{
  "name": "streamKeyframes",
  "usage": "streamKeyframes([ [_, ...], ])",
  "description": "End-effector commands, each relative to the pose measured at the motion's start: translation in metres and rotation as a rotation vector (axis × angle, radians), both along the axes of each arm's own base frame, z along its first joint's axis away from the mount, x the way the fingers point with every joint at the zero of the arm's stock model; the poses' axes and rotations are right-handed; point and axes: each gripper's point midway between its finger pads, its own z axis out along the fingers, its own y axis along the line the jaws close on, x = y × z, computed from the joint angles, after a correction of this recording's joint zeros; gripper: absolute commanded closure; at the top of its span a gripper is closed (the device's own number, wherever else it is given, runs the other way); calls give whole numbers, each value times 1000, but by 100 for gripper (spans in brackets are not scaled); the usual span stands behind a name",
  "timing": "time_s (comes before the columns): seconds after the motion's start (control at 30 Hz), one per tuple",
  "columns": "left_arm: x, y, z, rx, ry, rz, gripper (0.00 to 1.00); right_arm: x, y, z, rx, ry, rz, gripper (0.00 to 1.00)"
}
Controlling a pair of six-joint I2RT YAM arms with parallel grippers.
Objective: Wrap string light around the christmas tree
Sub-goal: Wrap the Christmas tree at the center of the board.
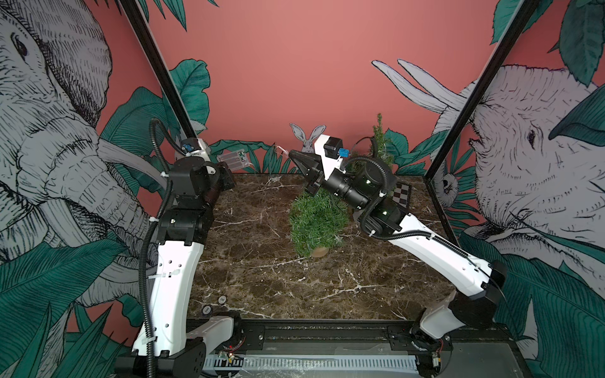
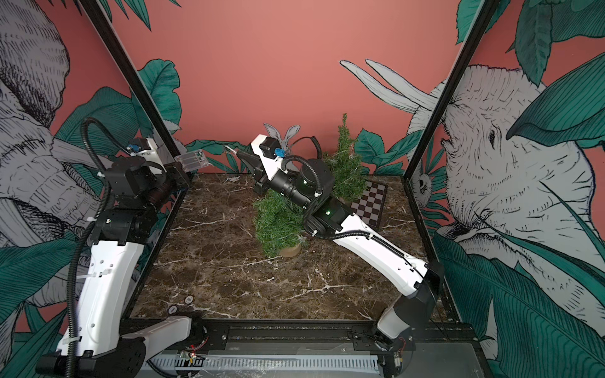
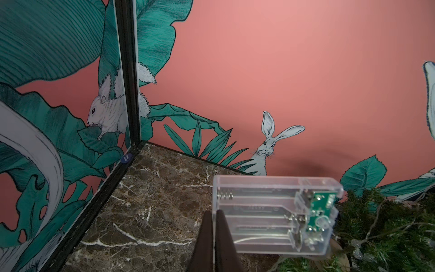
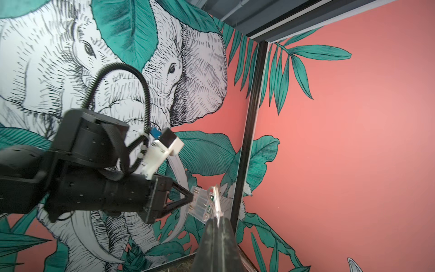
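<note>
The green christmas tree (image 1: 316, 222) stands in a brown pot mid-table in both top views (image 2: 278, 219). The string light's clear battery box (image 3: 275, 212) hangs in the air at the back left, and my left gripper (image 3: 214, 213) is shut on its edge. The same box (image 1: 234, 160) shows in a top view. My right gripper (image 4: 217, 219), raised above the tree, is shut on a clear plastic light (image 4: 215, 200) of the string; its tip (image 1: 291, 153) points at the box. Thin wire with clear lights (image 3: 367, 237) lies on branches in the left wrist view.
A second small tree (image 1: 379, 144) stands at the back right, behind the right arm. Next to it lies a checkerboard (image 1: 401, 194). Two round discs (image 1: 222, 299) sit near the front left edge. Black frame posts (image 1: 163, 72) rise at the back corners.
</note>
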Motion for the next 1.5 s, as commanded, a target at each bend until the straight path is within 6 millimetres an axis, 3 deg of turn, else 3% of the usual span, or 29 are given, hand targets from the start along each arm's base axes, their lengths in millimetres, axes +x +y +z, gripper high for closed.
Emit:
streamKeyframes([
  [0.0, -1, 6, 1, -5, -14, 33, 100, -29, -22, 23, 48, -49, 48, 100],
  [0.23, -1, 7, 0, 10, -23, 36, 100, -55, -44, -7, -7, -15, 90, 100],
  [0.37, -3, 7, 5, 6, -39, 36, 100, -61, -70, -18, -1, 7, 30, 100],
  [0.4, -4, 7, 7, 4, -44, 35, 100, -60, -73, -31, -19, 24, 9, 100],
  [0.6, -8, 2, 13, -26, -63, 5, 100, -56, -79, -62, -93, 73, -37, 100],
  [0.83, -13, -4, 15, -49, -70, -25, 100, -33, -77, -84, -108, 147, -128, 87],
  [1.0, -20, 0, 21, -27, -83, -10, 100, -15, -98, -88, -79, 180, -277, 66],
  [1.13, -24, 2, 26, -11, -99, -2, 100, -7, -119, -97, -83, 215, -389, 65],
  [1.23, -27, 2, 28, -7, -105, -4, 100, -17, -121, -105, -105, 234, -345, 67],
  [1.3, -29, 3, 30, -2, -111, 0, 100, -34, -112, -115, -135, 233, -236, 68],
  [1.47, -33, 10, 39, 38, -135, 31, 100, -69, -91, -156, -186, 263, -27, 68],
])
